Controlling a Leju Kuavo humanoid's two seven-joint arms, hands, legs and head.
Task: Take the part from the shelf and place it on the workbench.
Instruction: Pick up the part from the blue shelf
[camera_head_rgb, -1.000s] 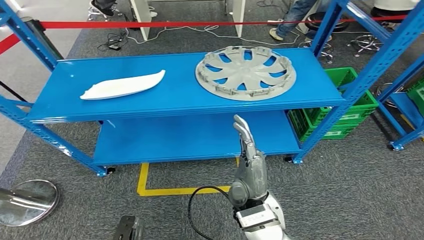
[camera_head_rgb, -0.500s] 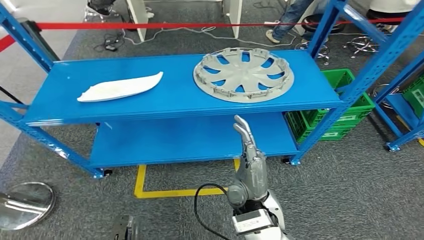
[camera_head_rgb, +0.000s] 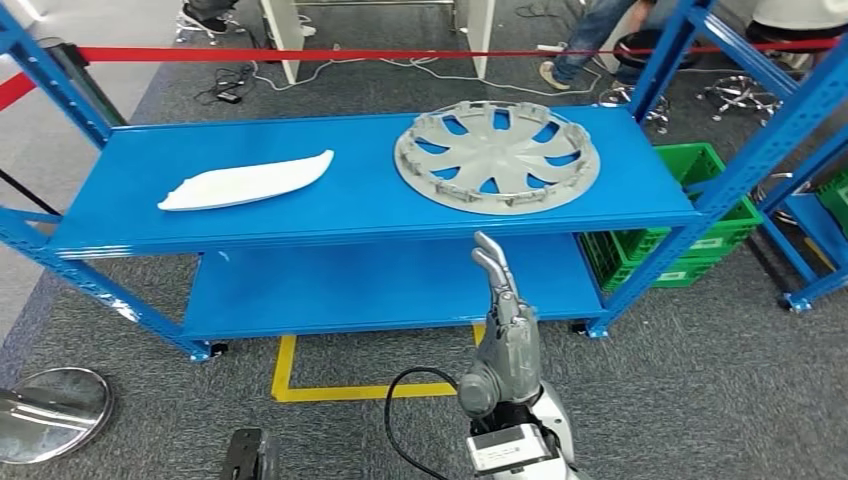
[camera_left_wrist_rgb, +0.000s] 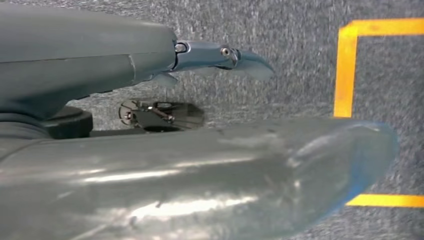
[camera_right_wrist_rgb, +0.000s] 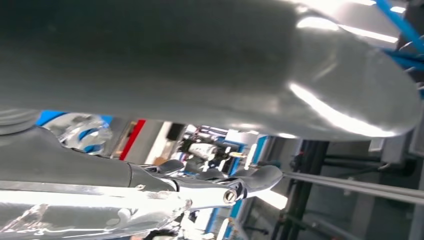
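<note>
Right hand (camera_head_rgb: 505, 330) is raised in front of the blue shelf (camera_head_rgb: 350, 215), fingers stretched out straight and close together, holding nothing. It points up toward the shelf's front edge but sits below and short of it, touching nothing. The hubcap (camera_head_rgb: 497, 158), the nearer candidate for the part, lies flat on the top board, beyond the hand and almost straight ahead of the fingertips; being round, it has no long axis to line up with. A white curved panel (camera_head_rgb: 247, 181) lies flat well off to the left, its long axis running along the shelf. The left hand (camera_left_wrist_rgb: 190, 150) hangs over the carpet with fingers extended and empty, so the right hand looks better placed to reach forward and up.
</note>
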